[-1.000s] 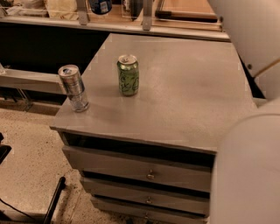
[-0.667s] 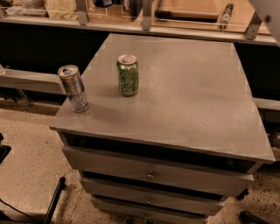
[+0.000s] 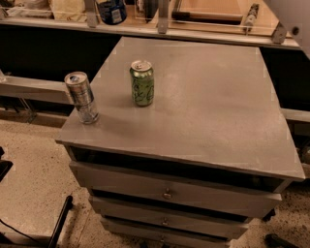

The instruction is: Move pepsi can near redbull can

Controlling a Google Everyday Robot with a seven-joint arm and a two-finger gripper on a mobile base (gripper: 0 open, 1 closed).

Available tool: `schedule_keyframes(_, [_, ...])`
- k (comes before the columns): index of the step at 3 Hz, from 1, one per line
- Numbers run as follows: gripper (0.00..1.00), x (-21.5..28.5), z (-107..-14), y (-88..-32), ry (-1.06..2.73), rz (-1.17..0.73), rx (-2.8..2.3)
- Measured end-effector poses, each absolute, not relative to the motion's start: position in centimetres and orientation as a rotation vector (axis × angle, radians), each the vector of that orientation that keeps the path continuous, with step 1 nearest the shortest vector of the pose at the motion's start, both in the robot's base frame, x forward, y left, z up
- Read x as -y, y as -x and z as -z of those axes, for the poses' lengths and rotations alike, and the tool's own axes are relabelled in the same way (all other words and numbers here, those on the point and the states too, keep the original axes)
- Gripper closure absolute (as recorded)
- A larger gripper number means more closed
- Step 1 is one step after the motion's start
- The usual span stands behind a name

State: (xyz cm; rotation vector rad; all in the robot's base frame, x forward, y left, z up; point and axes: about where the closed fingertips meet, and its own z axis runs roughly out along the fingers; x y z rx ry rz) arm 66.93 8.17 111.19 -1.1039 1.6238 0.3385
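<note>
The end effector wasn't in sight, only some white arm (image 3: 290, 14) past the desk's (image 3: 208, 111) far right corner, so I couldn't tell if it was clenched or released. The redbull can (image 3: 81, 97) stood at the left front corner, with a green can (image 3: 142, 83) near it. The pepsi can (image 3: 112, 10), I think, was beyond the far edge. My guess: grab already done, and next it'd need to bring it near the redbull can.

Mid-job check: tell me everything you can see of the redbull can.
The redbull can is tall and slim, metallic silver with bluish-grey panels and a silver top. It stands upright near the front left corner of the grey table, apart from the green can on its right. Only the table touches it. The claw is not in view.
</note>
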Motion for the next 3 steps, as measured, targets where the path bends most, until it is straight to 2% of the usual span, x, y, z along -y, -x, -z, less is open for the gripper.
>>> schedule_keyframes(1, [1.00, -7.8, -110.6, -66.2, 1.068, -0.429, -1.624])
schedule_keyframes(3, [1.00, -7.5, -108.5, -57.9, 0.960, -0.745, -1.590])
